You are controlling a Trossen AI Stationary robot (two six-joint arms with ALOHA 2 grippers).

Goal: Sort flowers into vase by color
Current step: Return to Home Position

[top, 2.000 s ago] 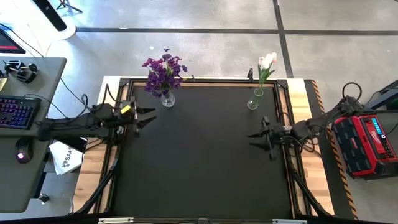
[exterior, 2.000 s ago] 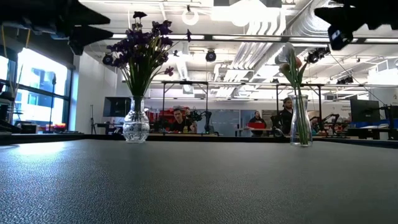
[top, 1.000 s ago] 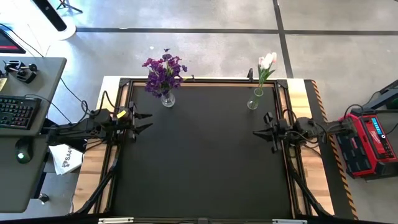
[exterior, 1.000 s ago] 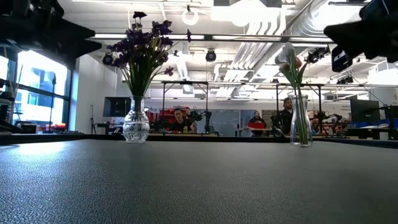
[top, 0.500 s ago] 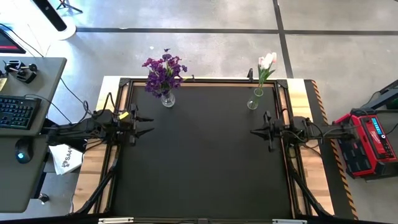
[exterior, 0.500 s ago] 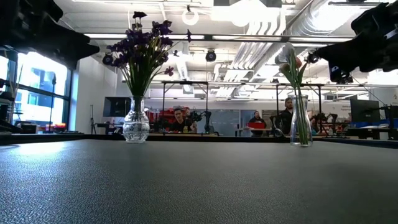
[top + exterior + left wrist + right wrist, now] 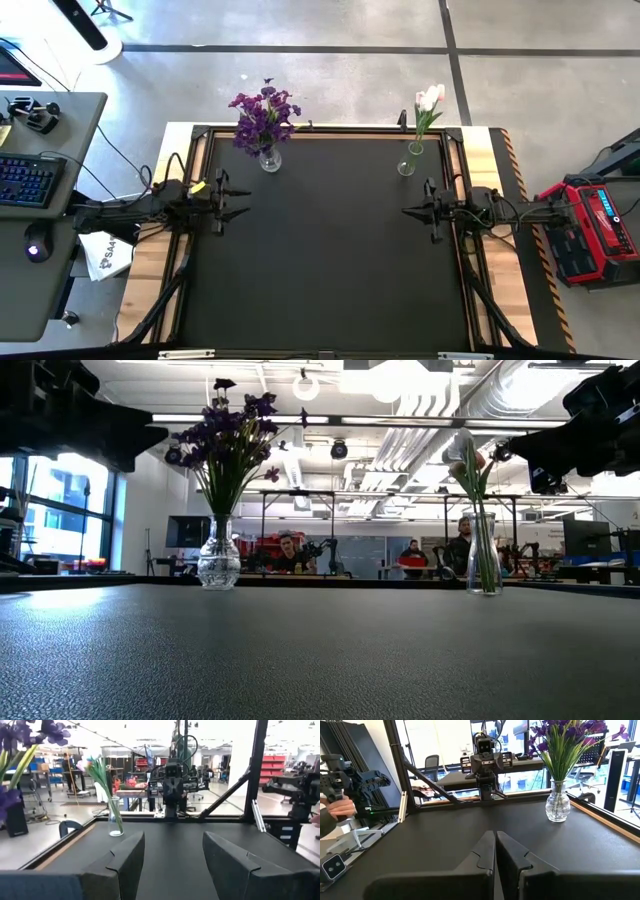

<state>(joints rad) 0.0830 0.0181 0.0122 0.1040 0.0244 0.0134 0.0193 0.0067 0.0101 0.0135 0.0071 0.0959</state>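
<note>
Purple flowers (image 7: 262, 112) stand stems-down in a round glass vase (image 7: 270, 160) at the mat's far left; the low view shows the same vase (image 7: 218, 563). White and pink tulips (image 7: 429, 100) stand in a slim glass vase (image 7: 407, 163) at the far right, also in the left wrist view (image 7: 114, 817). My left gripper (image 7: 240, 201) hovers open over the mat's left edge, nothing between its fingers (image 7: 125, 862). My right gripper (image 7: 406, 211) hovers shut near the right edge, holding nothing (image 7: 495, 850). The two point level at each other.
The black mat (image 7: 320, 270) lies bare between the two arms. A wooden border and dark frame rails (image 7: 190, 290) surround it. A red case (image 7: 588, 232) sits off the right side and a desk with a keyboard (image 7: 25, 180) off the left. A person's hand (image 7: 335, 810) shows beside the table.
My left gripper has sunk a little and rolled until it points level across the mat, still open. My right gripper has swung slightly to point straight toward the table's left edge, and has shut. Vases and flowers have stayed put.
</note>
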